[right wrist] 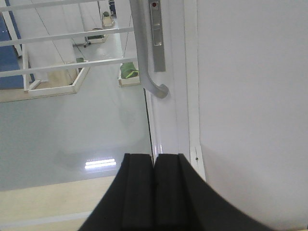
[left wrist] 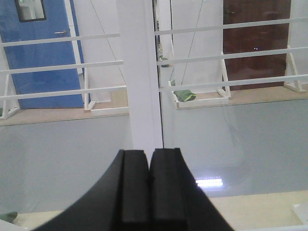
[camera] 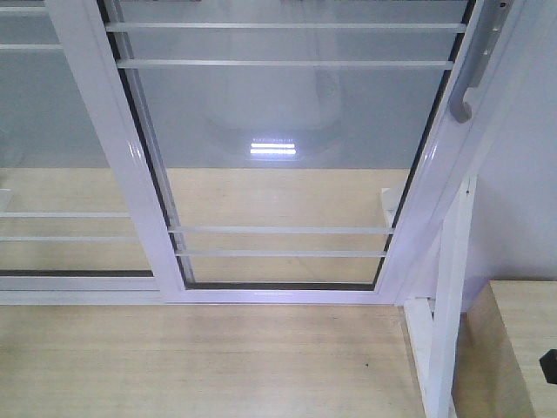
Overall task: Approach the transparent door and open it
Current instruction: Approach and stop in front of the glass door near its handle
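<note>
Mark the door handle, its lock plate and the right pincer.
door handle (right wrist: 141, 48): right wrist view, on the straight shaft above the curl.
lock plate (right wrist: 157, 36): right wrist view, mid-plate, beside the handle.
right pincer (right wrist: 155, 161): right wrist view, seam between the shut fingertips.

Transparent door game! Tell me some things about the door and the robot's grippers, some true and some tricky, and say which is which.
1. The transparent door has a curved handle on its right side. True.
2. The right gripper is holding the curved handle. False: its jaws are shut on nothing, and they sit below the handle without touching it.
3. The left gripper has its jaws wide open. False: they are pressed together.
4. Thin white bars run across the glass. True.
5. A blue door shows through the glass in the left wrist view. True.
</note>
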Tool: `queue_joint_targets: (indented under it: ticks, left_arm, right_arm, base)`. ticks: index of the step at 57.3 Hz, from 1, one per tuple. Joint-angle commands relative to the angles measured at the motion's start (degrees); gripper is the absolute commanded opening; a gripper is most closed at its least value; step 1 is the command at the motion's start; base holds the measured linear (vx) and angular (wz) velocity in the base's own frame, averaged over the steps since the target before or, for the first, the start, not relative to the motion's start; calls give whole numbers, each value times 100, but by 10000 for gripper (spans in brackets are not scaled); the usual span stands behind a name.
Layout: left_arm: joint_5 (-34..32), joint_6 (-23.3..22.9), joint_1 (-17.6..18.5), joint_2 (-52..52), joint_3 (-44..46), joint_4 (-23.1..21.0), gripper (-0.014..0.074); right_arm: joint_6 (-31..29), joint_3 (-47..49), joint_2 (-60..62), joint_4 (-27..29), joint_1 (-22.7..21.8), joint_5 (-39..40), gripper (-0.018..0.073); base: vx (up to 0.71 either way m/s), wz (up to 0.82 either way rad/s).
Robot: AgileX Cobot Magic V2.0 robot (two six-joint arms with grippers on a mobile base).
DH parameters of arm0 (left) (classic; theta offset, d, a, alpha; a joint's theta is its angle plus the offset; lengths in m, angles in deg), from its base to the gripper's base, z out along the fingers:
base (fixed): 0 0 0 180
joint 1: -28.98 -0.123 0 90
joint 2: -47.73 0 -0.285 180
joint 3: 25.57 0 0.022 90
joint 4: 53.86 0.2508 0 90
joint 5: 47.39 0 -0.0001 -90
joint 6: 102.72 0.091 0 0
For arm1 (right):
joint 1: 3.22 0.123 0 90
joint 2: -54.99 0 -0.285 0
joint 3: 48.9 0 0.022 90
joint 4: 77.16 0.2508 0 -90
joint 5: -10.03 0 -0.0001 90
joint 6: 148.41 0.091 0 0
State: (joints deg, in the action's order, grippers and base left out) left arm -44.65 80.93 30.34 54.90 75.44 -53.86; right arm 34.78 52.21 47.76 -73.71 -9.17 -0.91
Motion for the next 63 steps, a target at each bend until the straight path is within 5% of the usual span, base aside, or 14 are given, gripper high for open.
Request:
queue_joint_targets:
  ticks: [1,63]
  left_arm:
    - [-485,-9,-11,-85,-56,-32,3]
    - [-485,-9,-11,-85,-56,-32,3]
  right_arm:
    - [-66,-31,91,-5,-19,476,-9]
    - [-66,-31,91,-5,-19,482,-9]
  base:
    - [13,1]
    - [6,0]
